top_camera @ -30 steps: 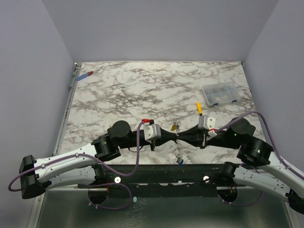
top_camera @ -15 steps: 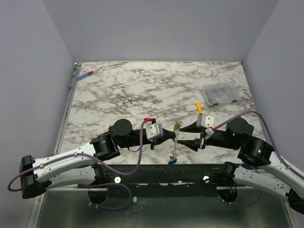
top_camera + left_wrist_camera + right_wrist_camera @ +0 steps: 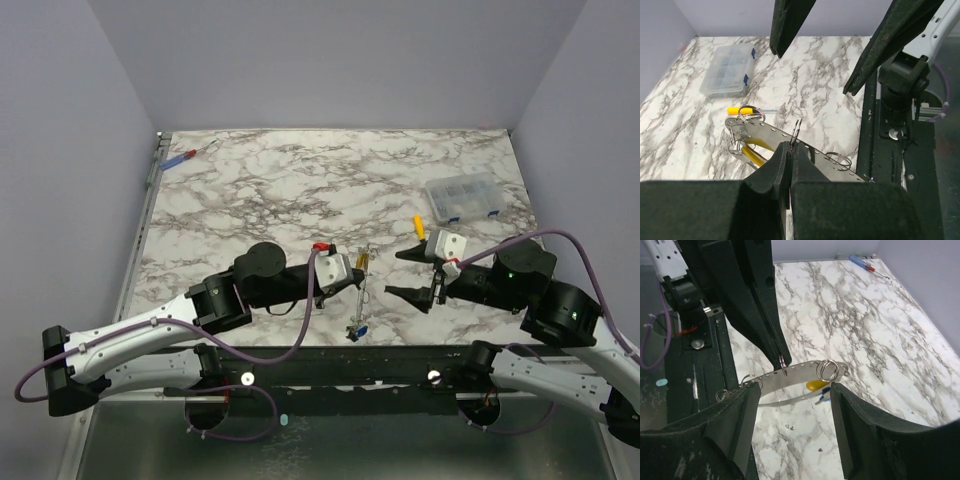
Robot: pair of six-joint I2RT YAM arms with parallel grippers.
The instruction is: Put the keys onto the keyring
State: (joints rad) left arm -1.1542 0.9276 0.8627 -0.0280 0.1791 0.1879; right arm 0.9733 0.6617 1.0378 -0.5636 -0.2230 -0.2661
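My left gripper is shut on a small split ring that hangs on the keyring, a silver loop of flat band with holes, and holds it above the table's near edge. The keyring shows in the left wrist view and the right wrist view. A yellow-capped key and a blue-capped key hang from it. The yellow one also shows from above. My right gripper is open and empty, just right of the keyring and apart from it.
A clear compartment box stands at the right. A yellow-handled screwdriver lies near it, just behind my right gripper. A red-and-blue-handled screwdriver lies at the far left corner. The black frame runs along the near edge.
My right gripper has opened and drawn back to the right, off the keyring. My left gripper stays shut on the ring and has carried the keyring slightly left.
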